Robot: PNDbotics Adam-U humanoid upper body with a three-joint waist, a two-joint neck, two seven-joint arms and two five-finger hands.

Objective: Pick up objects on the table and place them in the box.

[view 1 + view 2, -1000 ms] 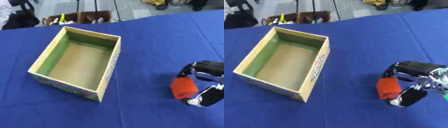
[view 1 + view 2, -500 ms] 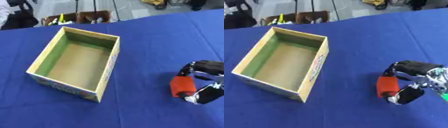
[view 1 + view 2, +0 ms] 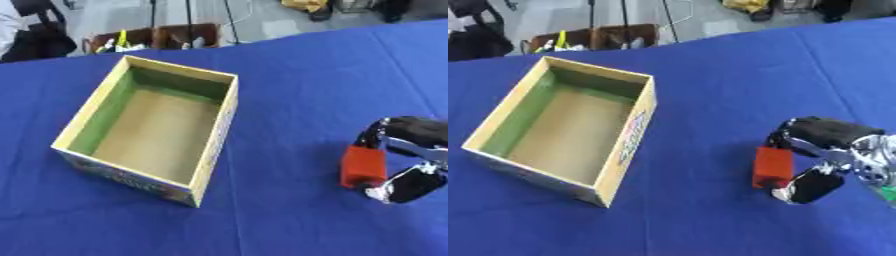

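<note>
An open cardboard box (image 3: 204,154) with a green and tan inside sits on the left of the blue table; nothing shows inside it. At the right, my right hand (image 3: 830,138) comes in from the right edge with its fingers and thumb curled round a small red block (image 3: 773,166). The block stands upright at table level, well to the right of the box; I cannot tell whether it touches the cloth. My left hand is out of view.
The blue cloth (image 3: 289,70) covers the whole table. Beyond its far edge stand a brown crate with tools (image 3: 157,38), stand legs and a dark bag (image 3: 35,47) on the floor.
My right hand with the red block has stayed in almost the same spot; the block looks slightly more upright.
</note>
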